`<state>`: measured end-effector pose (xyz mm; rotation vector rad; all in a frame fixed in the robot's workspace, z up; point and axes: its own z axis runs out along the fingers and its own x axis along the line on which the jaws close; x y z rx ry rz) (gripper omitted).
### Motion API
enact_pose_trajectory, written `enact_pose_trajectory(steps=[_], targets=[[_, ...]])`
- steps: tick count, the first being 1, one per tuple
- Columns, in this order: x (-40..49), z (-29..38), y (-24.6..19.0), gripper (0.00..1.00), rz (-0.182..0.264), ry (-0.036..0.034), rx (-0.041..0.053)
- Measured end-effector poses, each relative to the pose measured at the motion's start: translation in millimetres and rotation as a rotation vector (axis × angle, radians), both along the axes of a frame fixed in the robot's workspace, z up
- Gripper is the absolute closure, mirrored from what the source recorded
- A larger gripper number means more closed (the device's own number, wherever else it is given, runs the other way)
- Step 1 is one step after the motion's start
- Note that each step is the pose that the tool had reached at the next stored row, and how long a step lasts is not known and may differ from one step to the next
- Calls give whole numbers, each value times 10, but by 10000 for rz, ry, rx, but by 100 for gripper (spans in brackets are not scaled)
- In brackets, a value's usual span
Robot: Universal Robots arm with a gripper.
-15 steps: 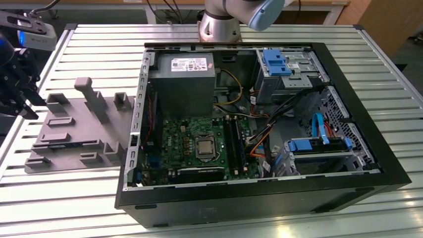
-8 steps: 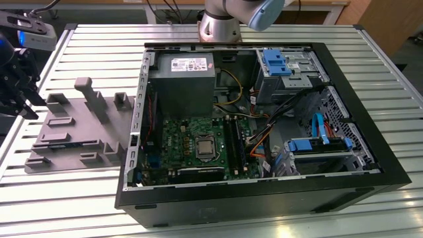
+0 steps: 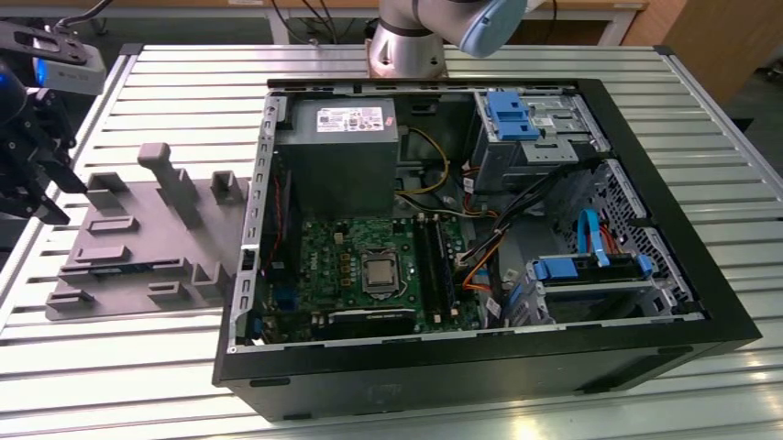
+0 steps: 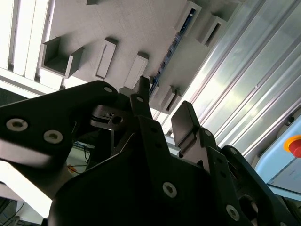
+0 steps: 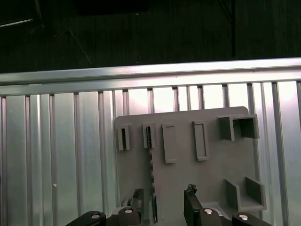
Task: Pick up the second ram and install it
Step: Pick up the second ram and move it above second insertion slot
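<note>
The second ram (image 5: 151, 165) is a thin blue-green stick standing on edge in a slot of the grey holder tray (image 5: 207, 169). It also shows in the second wrist view as the ram (image 4: 170, 47) and in the exterior view as the ram (image 3: 123, 269). My gripper (image 5: 164, 192) hangs above the tray, open and holding nothing. The stick lies in line with the gap, close to one fingertip (image 5: 138, 193). In the exterior view the gripper (image 3: 43, 183) is at the far left, over the tray's left edge. The motherboard (image 3: 367, 266) lies inside the open computer case (image 3: 490, 367).
The case stands to the exterior view's right of the tray on a ribbed metal table (image 3: 123, 367). Black memory slots (image 3: 431, 261) run beside the processor socket. Cables and blue drive bays (image 3: 588, 270) crowd the case's right side. The arm's base (image 3: 410, 46) stands behind the case.
</note>
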<state>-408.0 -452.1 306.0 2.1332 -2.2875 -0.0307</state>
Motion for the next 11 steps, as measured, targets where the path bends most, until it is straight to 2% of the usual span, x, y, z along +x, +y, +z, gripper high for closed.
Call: enact_pose_trajectory(steps=[6, 11], targets=[[0, -59, -3, 53, 0, -12, -2], [-2, -98, -6, 53, 2, -51, -2]])
